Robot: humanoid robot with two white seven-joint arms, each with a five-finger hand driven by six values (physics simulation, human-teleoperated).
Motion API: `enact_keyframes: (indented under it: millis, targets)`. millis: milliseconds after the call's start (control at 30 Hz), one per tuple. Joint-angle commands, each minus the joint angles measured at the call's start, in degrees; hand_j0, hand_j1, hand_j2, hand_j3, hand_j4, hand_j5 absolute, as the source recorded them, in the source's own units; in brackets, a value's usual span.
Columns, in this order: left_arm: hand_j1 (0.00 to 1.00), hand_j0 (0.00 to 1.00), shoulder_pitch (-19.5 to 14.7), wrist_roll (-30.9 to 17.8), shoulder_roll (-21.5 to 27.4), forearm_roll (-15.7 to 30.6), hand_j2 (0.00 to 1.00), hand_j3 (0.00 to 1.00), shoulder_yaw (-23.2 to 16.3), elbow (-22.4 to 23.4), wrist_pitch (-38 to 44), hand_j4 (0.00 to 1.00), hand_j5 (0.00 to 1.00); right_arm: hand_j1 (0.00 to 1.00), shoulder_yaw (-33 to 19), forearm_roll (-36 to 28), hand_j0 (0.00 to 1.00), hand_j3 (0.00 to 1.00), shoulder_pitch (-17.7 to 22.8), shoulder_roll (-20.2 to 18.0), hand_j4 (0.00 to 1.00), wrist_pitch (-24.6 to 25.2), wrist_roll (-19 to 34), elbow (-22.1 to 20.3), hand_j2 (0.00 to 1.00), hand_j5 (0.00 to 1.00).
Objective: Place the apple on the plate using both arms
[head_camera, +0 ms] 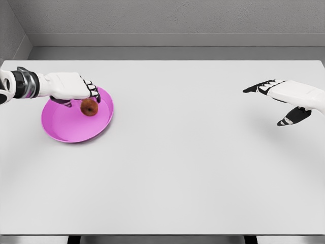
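Your apple sits on the upper part of the pink plate, just under and in front of the fingertips of the left robot hand. That is the relation to watch: the apple lies directly below the curled fingers, toward the middle of the counter from the palm, and the left robot hand is by far the nearer of the two. The apple is round, so it has no long axis to line up with; only its stem end, which you cannot make out here, would matter.

The left robot hand is over the plate's far rim with its dark fingers bent downward around the top of the apple. They look to be touching it or just off it, and from this view you cannot be sure whether they grip the fruit or have let it go. The apple appears to rest on the plate's surface, so you may judge the placing as done or nearly done, with release and a clean lift away as the likely next step. Draw the fingers up, not sideways, or you may roll the apple toward the rim.

The right robot hand hangs over the counter's right side, well apart from plate and apple, fingers spread and thumb hanging down, holding nothing.
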Motion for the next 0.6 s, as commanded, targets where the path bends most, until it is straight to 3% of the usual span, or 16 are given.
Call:
enact_keyframes:
  millis: [0,100,133,167,200,433,567]
  targets:
    - [1.00,1.00,0.0,0.1,0.1,0.1,1.00,1.00,0.1,0.0,0.1,1.00,1.00,1.00,0.0,-0.2,1.00,1.00,0.0,-0.1,1.00,0.1,0.0,0.0,1.00,1.00]
    - [1.00,1.00,-0.1,0.2,0.2,0.8,1.00,1.00,0.5,0.1,0.1,1.00,1.00,1.00,0.0,-0.2,1.00,1.00,0.0,-0.2,1.00,0.1,0.0,0.1,1.00,1.00]
    - [1.00,1.00,0.4,0.7,0.7,5.0,1.00,1.00,3.3,1.1,0.1,1.00,1.00,1.00,0.0,-0.2,1.00,1.00,0.0,-0.1,1.00,0.1,0.0,0.0,1.00,1.00]
    - [1.00,1.00,1.3,0.6,1.3,10.7,1.00,1.00,4.0,3.2,0.1,1.00,1.00,1.00,0.0,-0.2,1.00,1.00,0.0,-0.2,1.00,0.1,0.0,0.1,1.00,1.00]
    - [1.00,1.00,1.5,0.5,1.6,13.4,1.00,1.00,4.6,4.0,0.1,1.00,1.00,1.00,0.0,-0.2,1.00,1.00,0.0,-0.1,1.00,0.1,0.0,0.1,1.00,1.00]
    - [1.00,1.00,2.9,0.4,3.7,19.3,1.00,1.00,5.7,5.5,0.1,1.00,1.00,1.00,0.0,-0.2,1.00,1.00,0.0,-0.2,1.00,0.1,0.0,0.1,1.00,1.00]
    - [1.00,1.00,6.9,0.3,6.2,19.7,1.00,1.00,9.8,7.4,0.1,1.00,1.00,1.00,0.0,-0.2,1.00,1.00,0.0,-0.2,1.00,0.1,0.0,0.1,1.00,1.00]
